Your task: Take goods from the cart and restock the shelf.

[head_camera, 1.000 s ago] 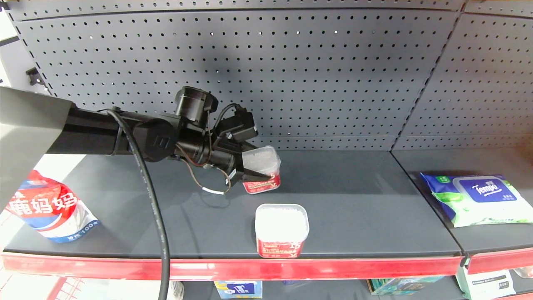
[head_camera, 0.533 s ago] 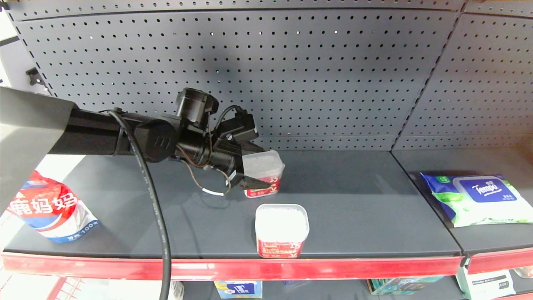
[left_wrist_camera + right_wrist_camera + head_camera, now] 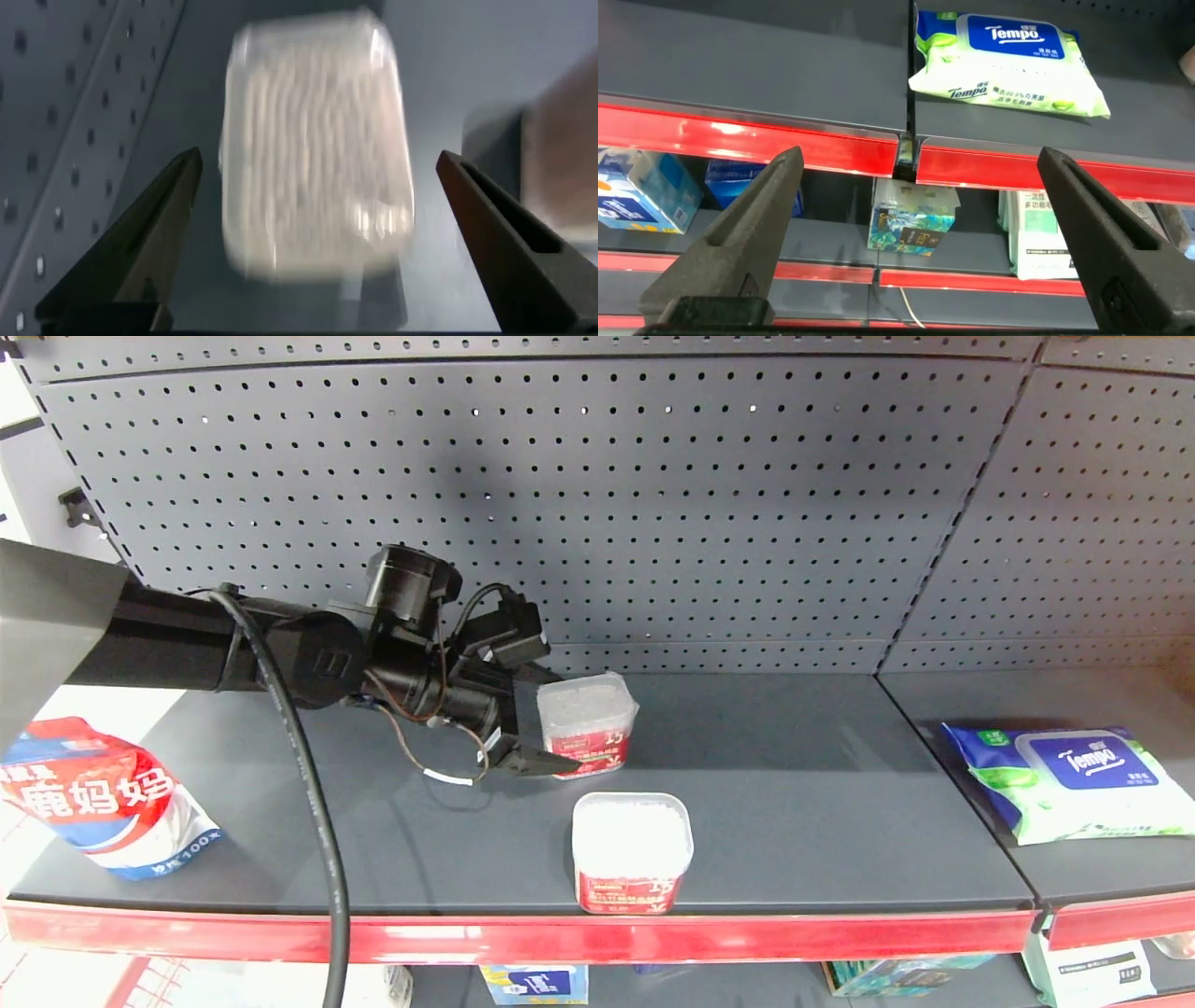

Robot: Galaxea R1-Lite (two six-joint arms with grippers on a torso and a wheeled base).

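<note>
Drawn back toward the shelf's (image 3: 822, 803) left edge, the left claw (image 3: 560, 719) stands open, its fingers clear on either side of the rear tub (image 3: 588, 723), now set upright near the back edge. Pegboard (image 3: 653, 504) rises behind. A printed bag (image 3: 103, 812) sits at the front left corner, a wipes pack (image 3: 1074, 779) lies on the neighbouring shelf to the right, and a second tub (image 3: 632, 849) stands at the front edge. The right claw (image 3: 920, 154) hangs open before the shelves' red front edges.
</note>
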